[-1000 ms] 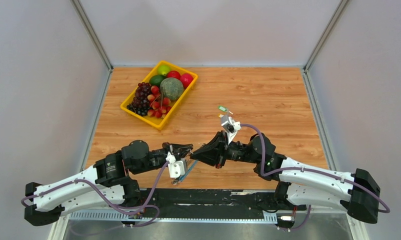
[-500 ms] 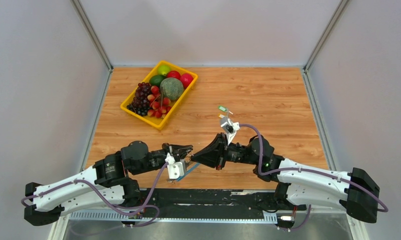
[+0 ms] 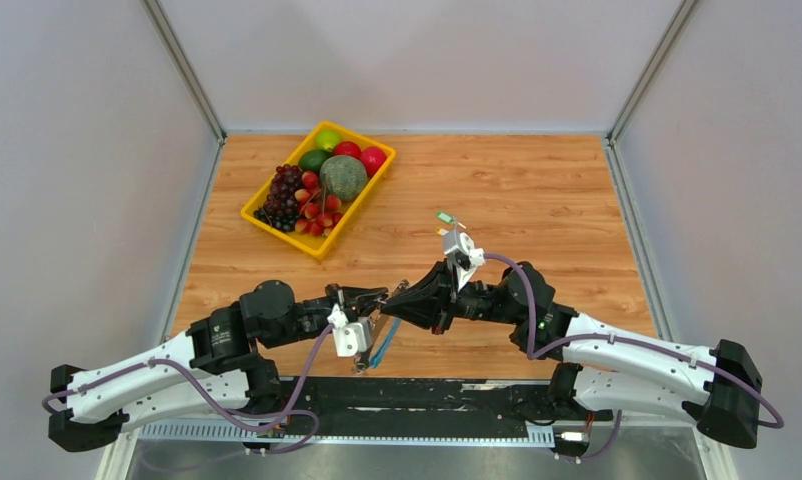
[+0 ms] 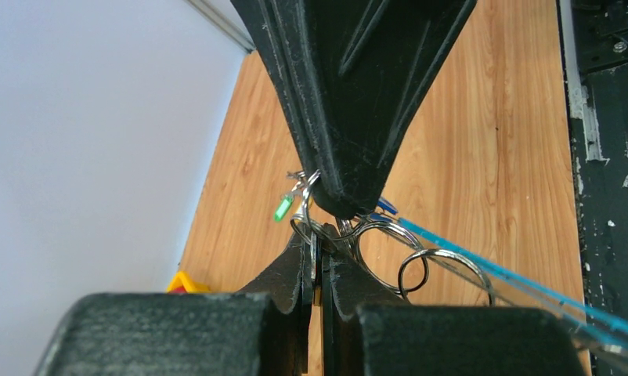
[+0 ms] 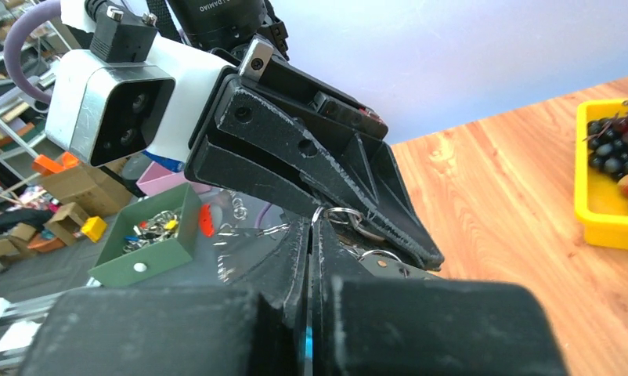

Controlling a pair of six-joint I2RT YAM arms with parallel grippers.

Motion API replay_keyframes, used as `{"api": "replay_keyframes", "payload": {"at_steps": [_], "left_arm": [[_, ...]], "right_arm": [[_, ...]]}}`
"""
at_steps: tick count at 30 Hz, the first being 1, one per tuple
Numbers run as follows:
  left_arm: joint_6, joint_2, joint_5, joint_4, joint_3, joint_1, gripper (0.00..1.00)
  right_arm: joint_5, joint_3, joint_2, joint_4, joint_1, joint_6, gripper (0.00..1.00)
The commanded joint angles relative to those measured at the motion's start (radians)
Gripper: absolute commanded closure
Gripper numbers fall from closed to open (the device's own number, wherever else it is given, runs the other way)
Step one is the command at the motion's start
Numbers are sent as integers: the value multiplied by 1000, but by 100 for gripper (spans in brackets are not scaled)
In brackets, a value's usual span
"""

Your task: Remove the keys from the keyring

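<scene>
Two-sided clamp on the keyring [image 3: 382, 345]

Hangs above the near counter [image 3: 537, 190], clenched by the left gripper [image 3: 380, 296] and the right gripper [image 3: 389, 305], tip to tip. Well apart from a green key [image 3: 444, 216] farther back and the yellow tray [image 3: 282, 235] far left.

Keyring [image 4: 389, 225] between closed fingers [image 4: 291, 276]

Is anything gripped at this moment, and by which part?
Both grip the keyring. The left end effector is shut on one of its silvery wire rings; the right end effector appears shut on a neighbouring ring, tip to tip with it.
</scene>
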Motion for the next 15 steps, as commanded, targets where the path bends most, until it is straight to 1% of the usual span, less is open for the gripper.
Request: {"api": "replay_keyframes", "payload": {"at_steps": [1,8,15], "left_arm": [[10,8,33,29,7,7,100],[11,9,45,27,6,6,100],[13,11,55,28,4,7,100]], "right_arm": [[-21,70,3,47,11,-98,100],[-27,89,24,54,11,-121,100],[-31,69,22,87,11,-129,100]]}}
